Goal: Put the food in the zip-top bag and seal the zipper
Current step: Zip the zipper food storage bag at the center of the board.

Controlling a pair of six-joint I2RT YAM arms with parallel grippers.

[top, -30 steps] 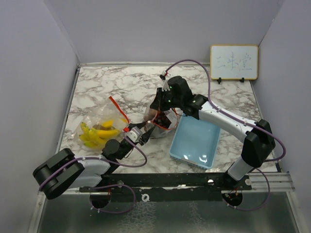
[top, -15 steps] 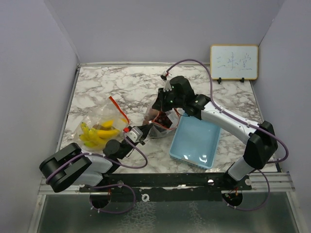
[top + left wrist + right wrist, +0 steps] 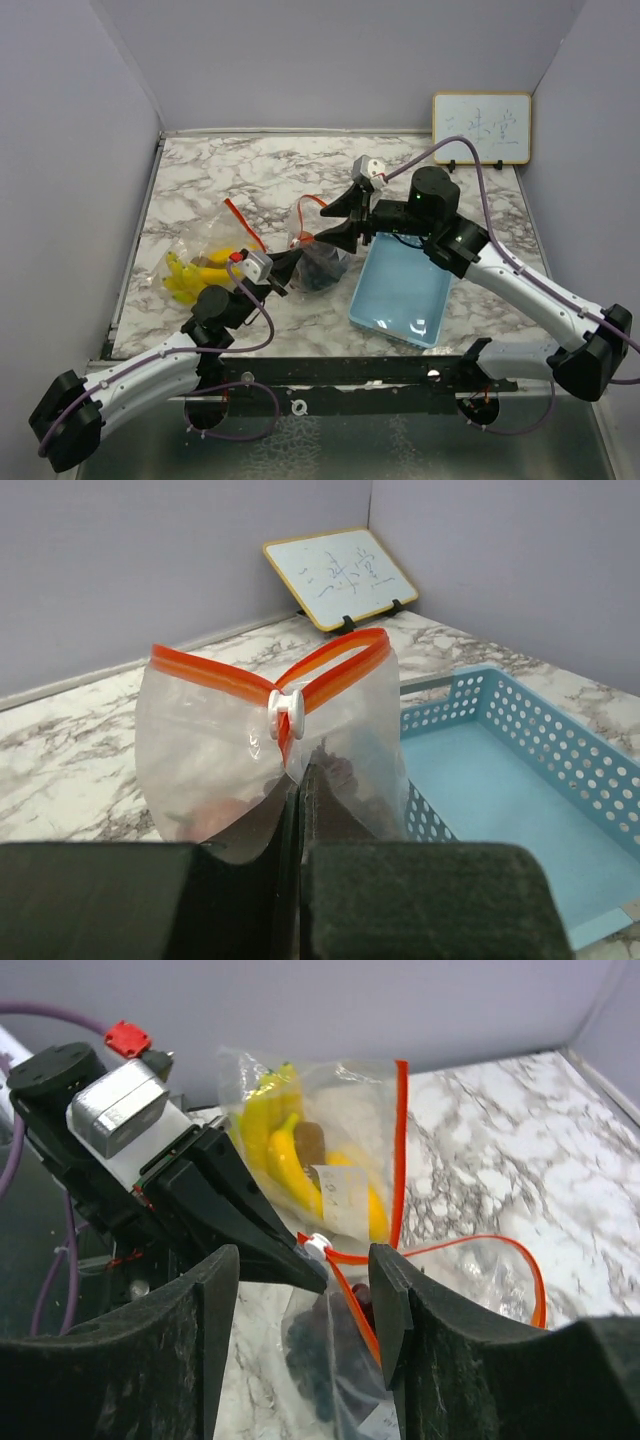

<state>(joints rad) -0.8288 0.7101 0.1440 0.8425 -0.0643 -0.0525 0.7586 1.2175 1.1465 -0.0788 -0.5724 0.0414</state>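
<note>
Stretching well above the surface (image 3: 250, 180), the left arm (image 3: 150, 370) pinches its left fingers (image 3: 288, 262) on the zip-top bag (image 3: 312, 240) rim, grapes (image 3: 322, 272) inside just beyond them, while the bent right arm (image 3: 520, 285) holds its right fingers (image 3: 338, 232) spread beside the zipper.

**Bag hemmed in at centre, bare marble at the far side**

The clear zip-top bag with the orange-red zipper (image 3: 318, 262) stands mid-table. The left gripper (image 3: 292, 262) is clamped on its near-left edge. The right gripper (image 3: 325, 226), jaws apart, crowds its right side. A light blue perforated plastic basket (image 3: 400, 290) sits just beside the bag on the right, with the right arm reaching over it. A second clear plastic bag (image 3: 185, 255) of yellow bananas (image 3: 210, 275) lies to the left, near the left arm. The grey-veined white marble tabletop (image 3: 250, 170) is bare along the far side. A small wood-framed whiteboard (image 3: 481, 128) leans in the far-right corner. Pale lilac walls (image 3: 80, 150) close off three sides.
</note>
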